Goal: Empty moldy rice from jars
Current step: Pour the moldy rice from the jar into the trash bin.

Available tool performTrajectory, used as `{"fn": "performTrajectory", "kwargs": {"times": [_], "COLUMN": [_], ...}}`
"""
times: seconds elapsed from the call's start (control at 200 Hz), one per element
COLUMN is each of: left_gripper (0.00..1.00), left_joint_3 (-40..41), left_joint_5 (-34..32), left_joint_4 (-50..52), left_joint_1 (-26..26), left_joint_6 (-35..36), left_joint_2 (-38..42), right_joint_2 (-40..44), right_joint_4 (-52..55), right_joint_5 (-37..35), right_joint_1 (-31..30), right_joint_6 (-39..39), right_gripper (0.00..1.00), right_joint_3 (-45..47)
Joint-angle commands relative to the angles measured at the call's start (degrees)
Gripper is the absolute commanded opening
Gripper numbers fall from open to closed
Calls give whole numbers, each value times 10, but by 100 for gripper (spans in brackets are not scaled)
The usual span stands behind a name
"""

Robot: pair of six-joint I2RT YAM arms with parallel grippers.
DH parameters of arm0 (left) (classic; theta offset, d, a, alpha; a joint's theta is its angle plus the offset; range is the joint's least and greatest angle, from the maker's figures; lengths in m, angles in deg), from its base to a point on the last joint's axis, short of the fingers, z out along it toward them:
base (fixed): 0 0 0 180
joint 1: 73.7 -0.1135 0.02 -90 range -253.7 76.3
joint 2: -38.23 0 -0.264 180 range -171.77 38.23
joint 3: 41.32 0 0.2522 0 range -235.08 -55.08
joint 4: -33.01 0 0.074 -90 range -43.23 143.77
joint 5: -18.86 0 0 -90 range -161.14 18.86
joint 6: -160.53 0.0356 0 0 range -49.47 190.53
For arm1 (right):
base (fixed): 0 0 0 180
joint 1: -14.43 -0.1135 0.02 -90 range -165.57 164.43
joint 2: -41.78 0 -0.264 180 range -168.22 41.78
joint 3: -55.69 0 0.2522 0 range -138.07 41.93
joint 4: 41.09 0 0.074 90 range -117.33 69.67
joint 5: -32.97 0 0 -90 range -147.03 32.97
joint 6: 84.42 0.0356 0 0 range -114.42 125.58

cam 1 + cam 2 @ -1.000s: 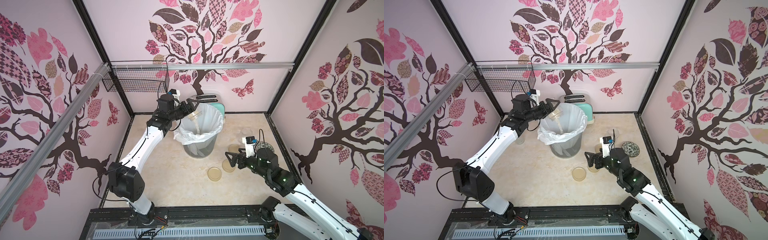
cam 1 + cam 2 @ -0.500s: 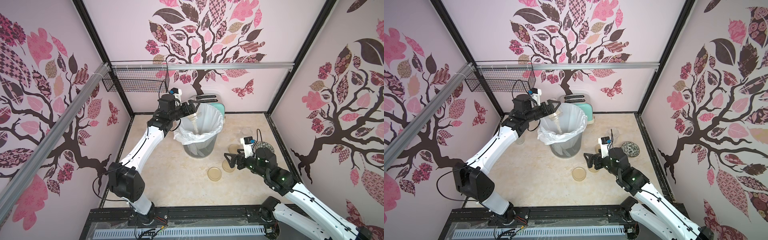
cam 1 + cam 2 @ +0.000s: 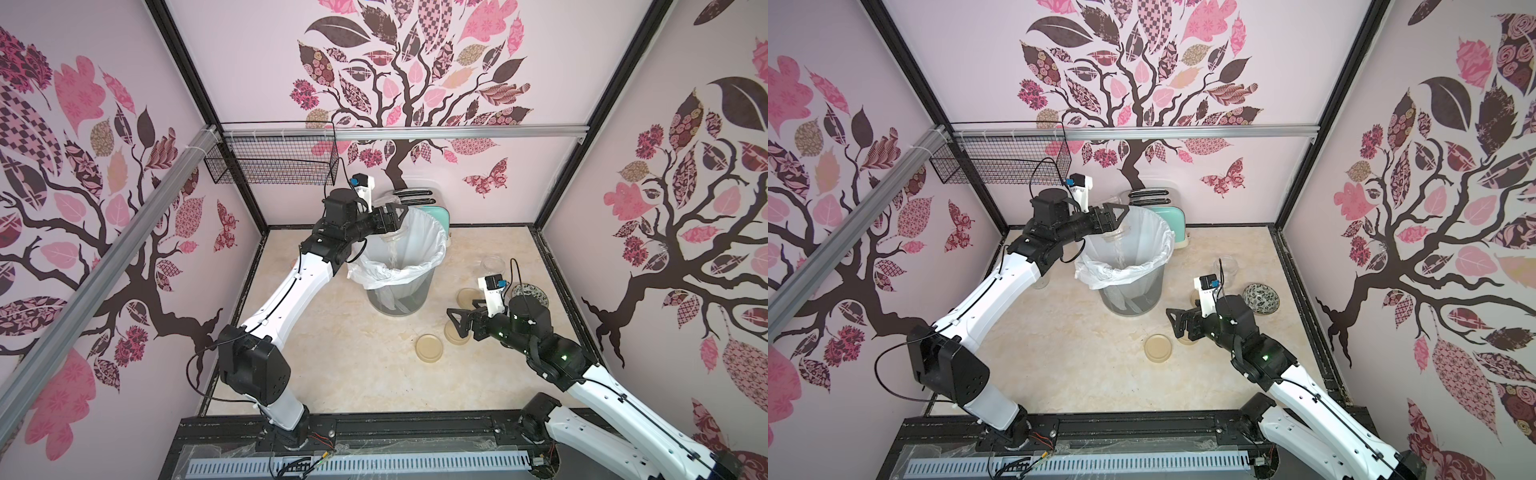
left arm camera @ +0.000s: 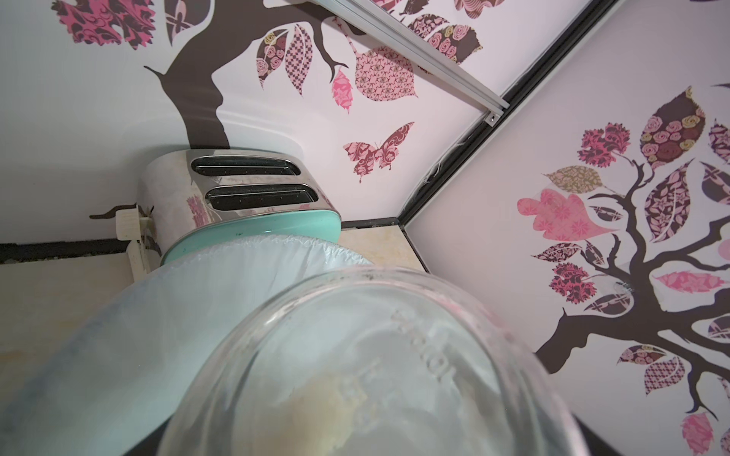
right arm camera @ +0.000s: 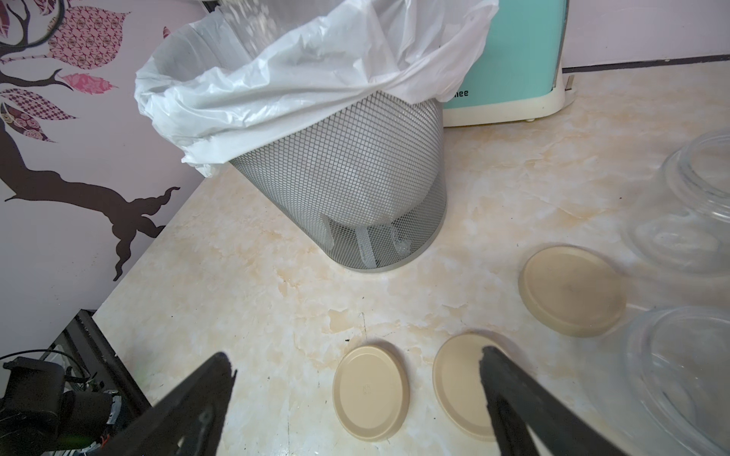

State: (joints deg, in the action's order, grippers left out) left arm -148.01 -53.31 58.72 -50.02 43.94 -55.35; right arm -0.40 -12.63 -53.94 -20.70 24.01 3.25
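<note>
In both top views my left gripper (image 3: 394, 222) (image 3: 1116, 218) is shut on a clear glass jar (image 3: 392, 237) (image 3: 1115, 237), tipped mouth-down over the white-lined mesh bin (image 3: 400, 293) (image 3: 1133, 296). A thin stream of moldy rice (image 3: 392, 261) (image 3: 1121, 261) falls into the bag. In the left wrist view the jar's base (image 4: 395, 355) fills the lower part, with a pale patch of rice (image 4: 316, 414) behind the glass. My right gripper (image 3: 455, 325) (image 3: 1177, 325) (image 5: 355, 363) hangs open above the floor over loose beige lids (image 5: 369, 393) (image 5: 460, 379). Two empty jars (image 5: 699, 205) (image 5: 679, 379) stand beside it.
A third lid (image 5: 572, 290) lies near the empty jars. A mint toaster (image 3: 434, 210) (image 4: 245, 197) stands behind the bin against the back wall. A dark patterned bowl (image 3: 530, 293) (image 3: 1260, 299) sits by the right wall. A wire basket (image 3: 270, 162) hangs at the back left.
The left gripper has tipped the jar further over the bin, and the jar looks clearer as rice runs out. The right arm has hardly moved.
</note>
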Motion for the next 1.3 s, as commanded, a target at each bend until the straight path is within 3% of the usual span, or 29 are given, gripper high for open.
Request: {"fn": "performTrajectory", "kwargs": {"times": [0.0,0.24,0.355,0.645,0.775,0.91,1.015,1.17,1.295], "left_gripper": [67,67,66,66,66,65,67,66,68], "left_joint_3": [-9,27,45,74,90,93,96,89,98], "left_joint_5": [-21,-57,-104,-217,-255,-256,-296,-257,-289], "left_joint_4": [-46,-97,-117,-140,-179,-189,-207,-205,-229], "left_joint_1": [4,12,20,99,102,118,113,117,113], "left_joint_6": [56,106,148,295,328,348,361,332,331], "left_joint_2": [14,27,47,62,66,73,67,67,69], "right_joint_2": [3,18,24,13,3,0,-3,-9,-10], "right_joint_4": [-10,-6,-4,-4,-7,-10,-12,-9,-14], "right_joint_5": [11,8,1,-4,4,3,2,7,3], "right_joint_1": [0,0,0,0,0,0,0,0,-1], "right_joint_6": [1,17,20,12,16,14,13,8,6], "right_gripper": [99,99,99,99,100,99,99,99,99], "right_joint_3": [-1,16,16,10,5,8,5,-1,-1]}}
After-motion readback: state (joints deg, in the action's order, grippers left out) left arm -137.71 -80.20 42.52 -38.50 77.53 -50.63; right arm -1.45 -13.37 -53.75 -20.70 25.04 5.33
